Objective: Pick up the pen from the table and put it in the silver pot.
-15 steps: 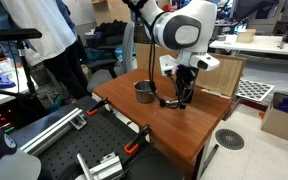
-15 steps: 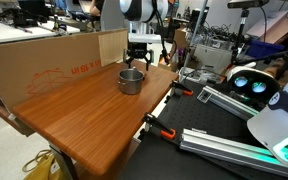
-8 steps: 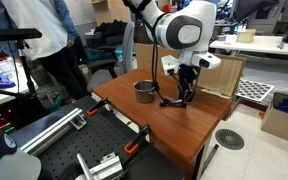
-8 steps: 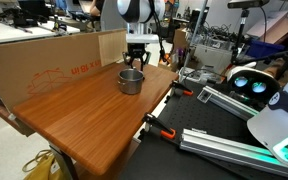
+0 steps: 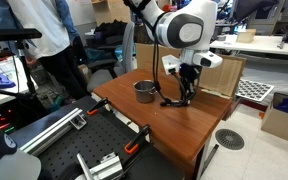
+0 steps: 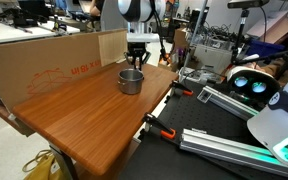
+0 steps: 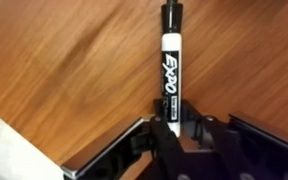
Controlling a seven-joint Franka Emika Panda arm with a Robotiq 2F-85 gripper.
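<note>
Comparing with a second before, the gripper (image 5: 187,93) had kept about the same height above the table (image 5: 199,128), while the silver pot (image 5: 144,91) had stayed put at about 9 o'clock of it, near but apart. The arm reached down from above, its wrist close to vertical and its fingers pointing at the wood. In the wrist view the jaws were pinching the pen (image 7: 169,65), which ran out toward 12 o'clock, black end farthest, held over the tabletop.
</note>
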